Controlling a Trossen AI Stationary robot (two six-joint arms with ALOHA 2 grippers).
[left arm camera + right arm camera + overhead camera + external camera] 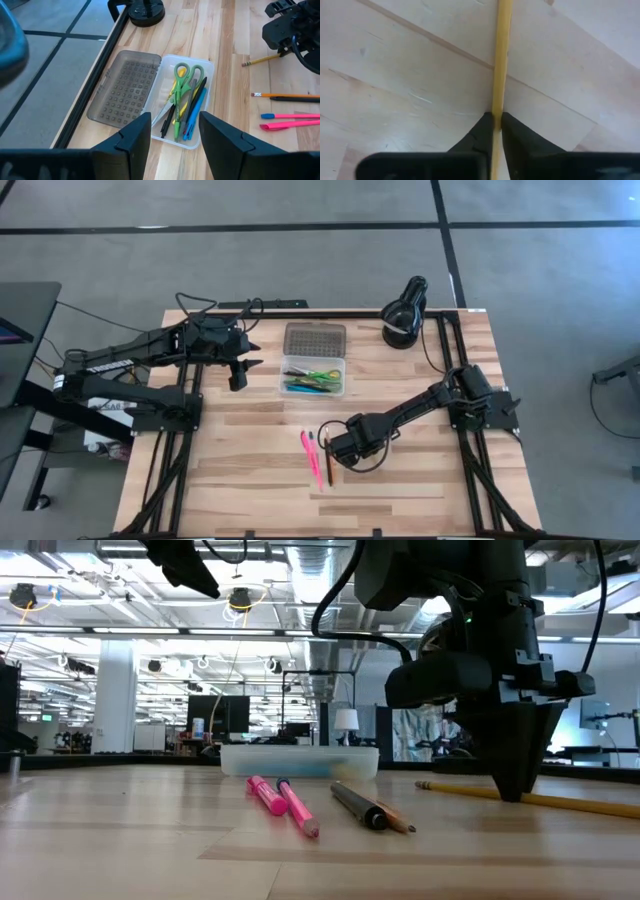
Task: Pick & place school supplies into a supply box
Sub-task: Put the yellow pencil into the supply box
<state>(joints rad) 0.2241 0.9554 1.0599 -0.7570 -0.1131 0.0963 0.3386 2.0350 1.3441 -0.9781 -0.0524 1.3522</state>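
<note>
Pencil [501, 60], yellow, is seen lying flat on the table [400, 480] and is pinched between the closed fingers of the right gripper [518, 790], down at the wood. Just beside it, two pink markers [285, 802], a dark pen [358, 807] and an orange pencil [290, 95] are laid out loose on the table. Farther back, the supply box [314, 374] is found open, holding green-handled scissors [184, 75] and several pens, its grey lid [127, 90] folded out flat. The left gripper [238, 372] is held spread apart, nothing grasped, beside the box. A black lamp [404, 316] is parked at the far edge.
</note>
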